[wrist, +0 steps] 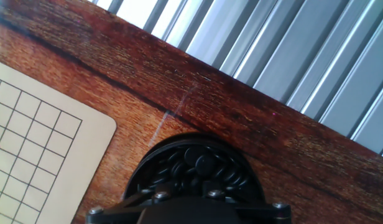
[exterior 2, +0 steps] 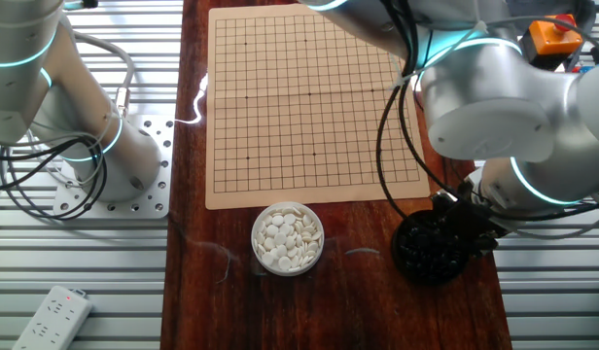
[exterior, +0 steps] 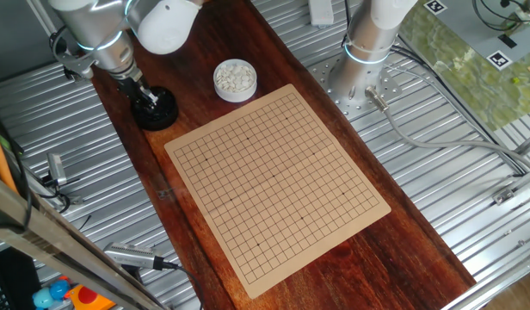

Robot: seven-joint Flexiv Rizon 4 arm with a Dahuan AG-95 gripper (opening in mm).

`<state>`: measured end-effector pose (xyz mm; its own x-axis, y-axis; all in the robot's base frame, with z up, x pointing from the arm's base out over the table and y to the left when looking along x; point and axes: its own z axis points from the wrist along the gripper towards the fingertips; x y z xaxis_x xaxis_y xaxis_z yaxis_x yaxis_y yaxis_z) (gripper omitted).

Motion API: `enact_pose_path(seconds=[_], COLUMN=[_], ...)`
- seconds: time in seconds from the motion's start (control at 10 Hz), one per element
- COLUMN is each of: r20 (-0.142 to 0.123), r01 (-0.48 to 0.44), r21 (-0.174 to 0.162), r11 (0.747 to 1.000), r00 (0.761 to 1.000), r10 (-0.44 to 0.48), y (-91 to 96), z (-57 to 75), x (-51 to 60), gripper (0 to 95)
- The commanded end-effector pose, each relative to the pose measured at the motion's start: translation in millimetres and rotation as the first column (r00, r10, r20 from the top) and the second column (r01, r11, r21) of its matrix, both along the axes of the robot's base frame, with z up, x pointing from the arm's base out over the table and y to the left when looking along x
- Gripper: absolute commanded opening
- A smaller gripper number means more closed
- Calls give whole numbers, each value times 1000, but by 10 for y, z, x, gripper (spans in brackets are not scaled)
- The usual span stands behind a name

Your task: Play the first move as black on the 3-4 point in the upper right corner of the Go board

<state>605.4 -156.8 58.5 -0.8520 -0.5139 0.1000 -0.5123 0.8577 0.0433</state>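
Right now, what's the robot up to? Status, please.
Gripper down in the bowl of black stones, jaws partly hidden. Go board bare, no stone played. White stones' bowl alongside, not in the way.

Glossy black stones (wrist: 198,165), matt board (wrist: 36,155)

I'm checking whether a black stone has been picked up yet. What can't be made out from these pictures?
- Tool state: fingertips sit in the black bowl; the arm covers them in one fixed view, and the hand view's bottom edge cuts them off.
- Whether a black stone is gripped: same cause.
- Far edge of the board: cut off and covered by the arm in the other fixed view.
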Motion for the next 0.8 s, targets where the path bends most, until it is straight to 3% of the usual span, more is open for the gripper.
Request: enact_pose_path(seconds=[0.1, 0.2, 0.3, 0.4, 0.8], r20=[0, 0, 0, 0, 8], r01=[-5, -7, -12, -16, -34], r21=[-2, -3, -2, -1, -4], r11=[1000, 1000, 1000, 1000, 999], r00=[1000, 1000, 1000, 1000, 999], r10=[5, 7, 12, 16, 34], y=[-10, -18, -27, -29, -64], z=[4, 8, 11, 12, -51], x=[-10, -14, -19, -20, -19], gripper=[0, 190, 190, 380, 380])
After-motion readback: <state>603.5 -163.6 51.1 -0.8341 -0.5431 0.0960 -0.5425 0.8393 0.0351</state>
